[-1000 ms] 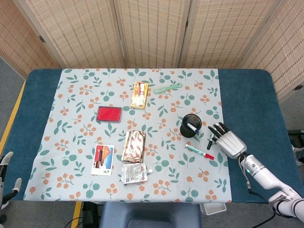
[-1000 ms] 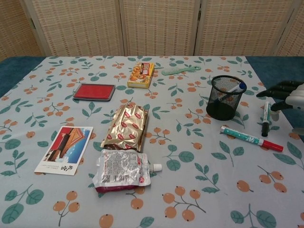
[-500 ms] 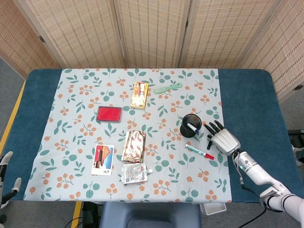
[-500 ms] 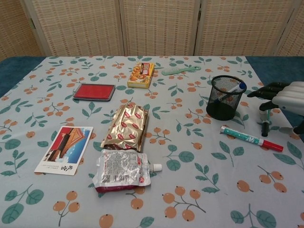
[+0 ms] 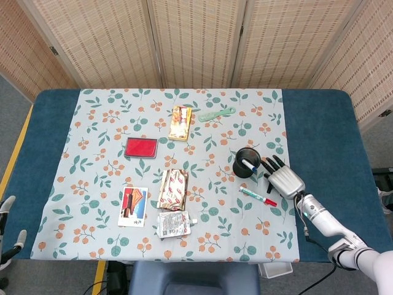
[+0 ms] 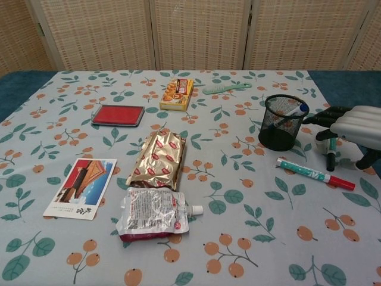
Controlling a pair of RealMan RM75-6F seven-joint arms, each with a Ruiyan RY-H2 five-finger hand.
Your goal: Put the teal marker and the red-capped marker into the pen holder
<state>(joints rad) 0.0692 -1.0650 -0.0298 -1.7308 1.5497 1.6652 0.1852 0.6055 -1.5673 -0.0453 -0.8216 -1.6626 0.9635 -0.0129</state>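
The black mesh pen holder (image 5: 247, 162) (image 6: 281, 122) stands at the right of the cloth with a blue-capped pen (image 6: 296, 109) in it. The red-capped marker (image 5: 258, 196) (image 6: 314, 174) lies flat just in front of the holder. To its right lies the teal marker (image 5: 270, 183) (image 6: 330, 154), dark cap toward me, partly covered by my right hand (image 5: 284, 180) (image 6: 351, 126). That hand hovers palm down over it, fingers stretched toward the holder and holding nothing. Only a bit of my left hand (image 5: 7, 236) shows, off the table at the lower left.
On the floral cloth lie a red flat case (image 6: 118, 114), a snack box (image 6: 177, 93), a green comb (image 6: 226, 88), a gold foil packet (image 6: 159, 159), a white pouch (image 6: 153, 213) and a postcard (image 6: 81, 187). Folding screens stand behind the table.
My right hand has moved left toward the pen holder and now covers more of the teal marker. Both markers lie where they were.
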